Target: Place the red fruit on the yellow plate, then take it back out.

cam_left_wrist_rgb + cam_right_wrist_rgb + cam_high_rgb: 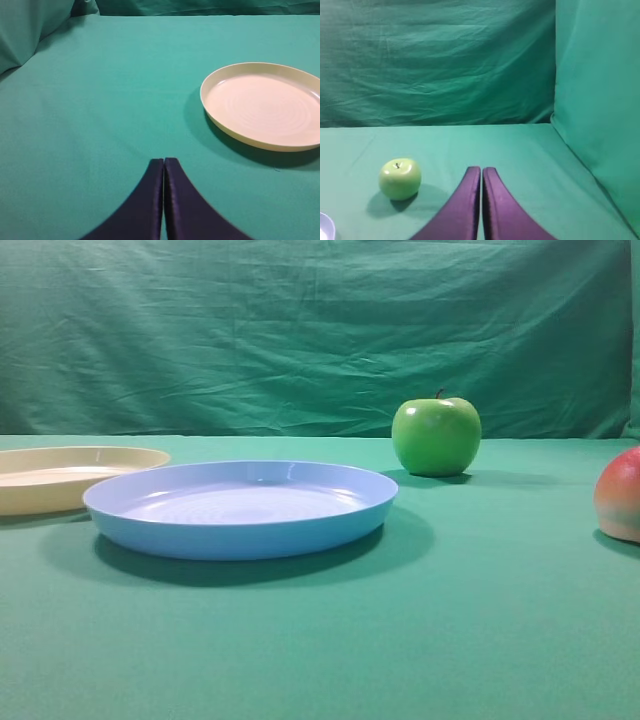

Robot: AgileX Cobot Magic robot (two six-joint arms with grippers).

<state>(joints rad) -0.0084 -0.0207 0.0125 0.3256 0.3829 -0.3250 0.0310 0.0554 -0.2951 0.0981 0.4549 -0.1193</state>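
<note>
Both claws closed, gripping nothing: left claw [163,162], right claw [481,171]. Red fruit [620,495] at far right on worktop [480,640], not visible from right claw; probably nearer right arm. Yellow plate [265,105] ahead-right of left claw, empty.

A shiny green apple [436,435] with a short dark stem stands upright on the green cloth-covered table [480,640], casting a soft shadow on the cloth. In the right wrist view it [400,178] sits ahead and to the left of the gripper, apart from it. A light blue shallow round plastic plate [240,508] with a low raised rim lies flat on the table, left of the apple and nearer the exterior camera; only a sliver of its edge [326,231] shows far left of the right gripper. A wrinkled green fabric backdrop [300,330] hangs behind the table.
</note>
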